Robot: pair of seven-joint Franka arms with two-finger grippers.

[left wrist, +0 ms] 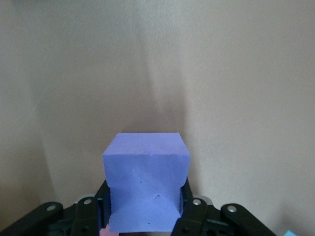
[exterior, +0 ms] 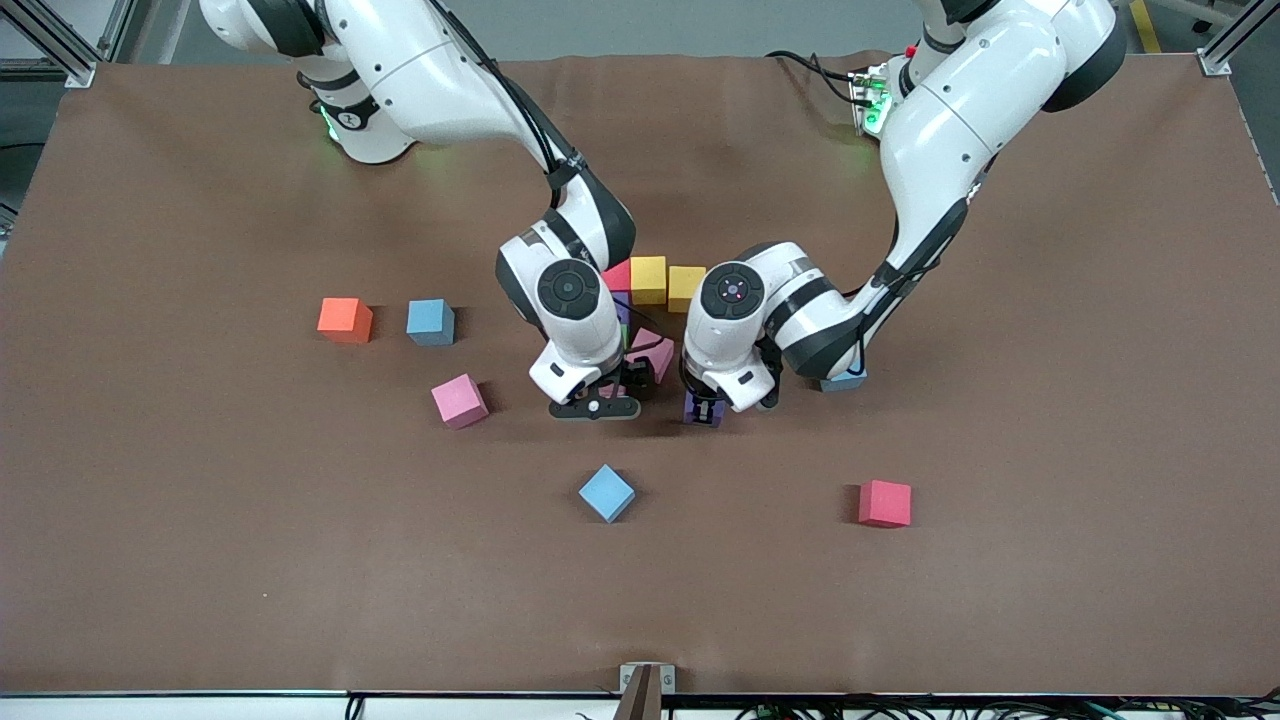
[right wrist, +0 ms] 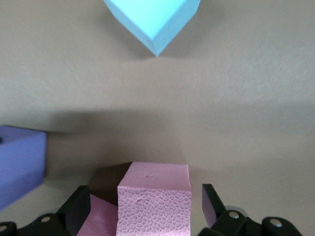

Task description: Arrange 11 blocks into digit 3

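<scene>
- Loosely scattered toward the right arm's end of the table sit an orange cube, not wanted for the figure, and just beside it a blue block. A pink block lies nearer the front camera, well apart from the build.
- Next comes the right gripper, low at the edge of the figure. Its jaws stand wide, with a pink cube resting free between them, apparently just set down.
- At mid-table the digit 3 is well under way: a red block and two yellow ones show in a touching row, with pink and purple pieces partly hidden under the arms.
- The left gripper is clamped on a purple block, fingers on two opposite flat faces.
- Nearer the camera lie a light blue block and a second red one, both loose.
- The pebbled, dented faces suggest soft foam: probably light, grippy and forgiving. A square pinch across parallel faces, low on the cube, should hold; squeezing hard risks deforming it, and a nudge could shove its neighbours.
</scene>
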